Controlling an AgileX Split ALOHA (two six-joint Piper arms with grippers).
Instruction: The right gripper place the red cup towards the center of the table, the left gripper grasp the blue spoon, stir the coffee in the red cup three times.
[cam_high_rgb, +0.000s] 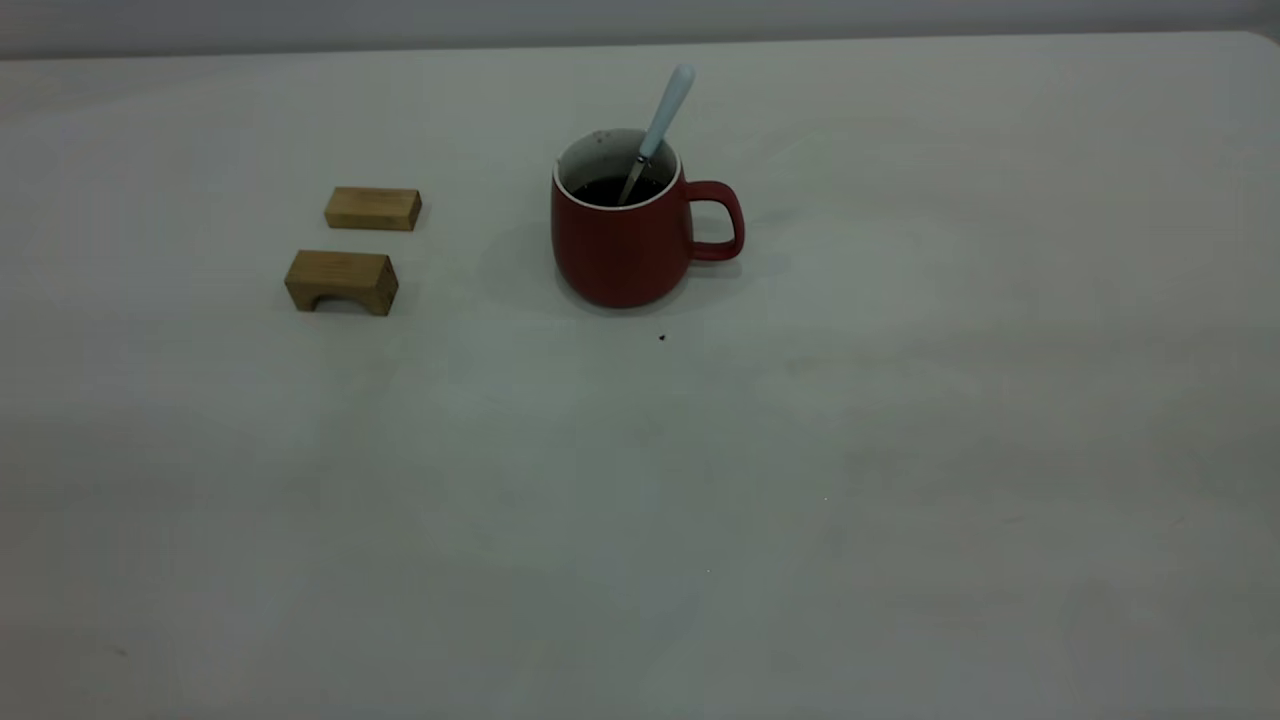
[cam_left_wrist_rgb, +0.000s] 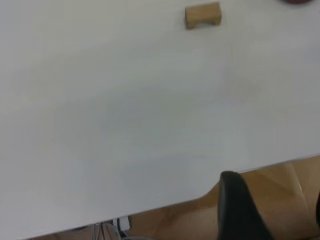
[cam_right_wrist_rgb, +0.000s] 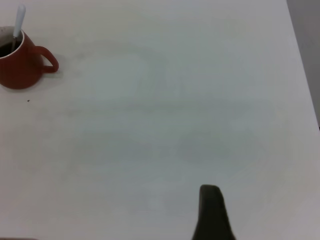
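Note:
The red cup (cam_high_rgb: 625, 245) stands upright on the table (cam_high_rgb: 700, 480) near the middle, toward the far side, its handle pointing right. Dark coffee (cam_high_rgb: 612, 190) lies flat inside it. The blue spoon (cam_high_rgb: 662, 118) leans in the cup with its bowl in the coffee and its pale handle sticking up past the rim; nothing holds it. The right wrist view shows the cup (cam_right_wrist_rgb: 17, 67) and spoon (cam_right_wrist_rgb: 19, 21) far off. Neither gripper is in the exterior view. My left gripper (cam_left_wrist_rgb: 275, 189) hangs open past the table's near edge. One finger (cam_right_wrist_rgb: 211, 210) of my right gripper shows, alone over bare table.
Two small wooden blocks lie left of the cup: a flat one (cam_high_rgb: 372, 208) and an arched one (cam_high_rgb: 341, 281). The arched block (cam_left_wrist_rgb: 203, 15) also appears in the left wrist view. A small dark speck (cam_high_rgb: 662, 337) sits in front of the cup.

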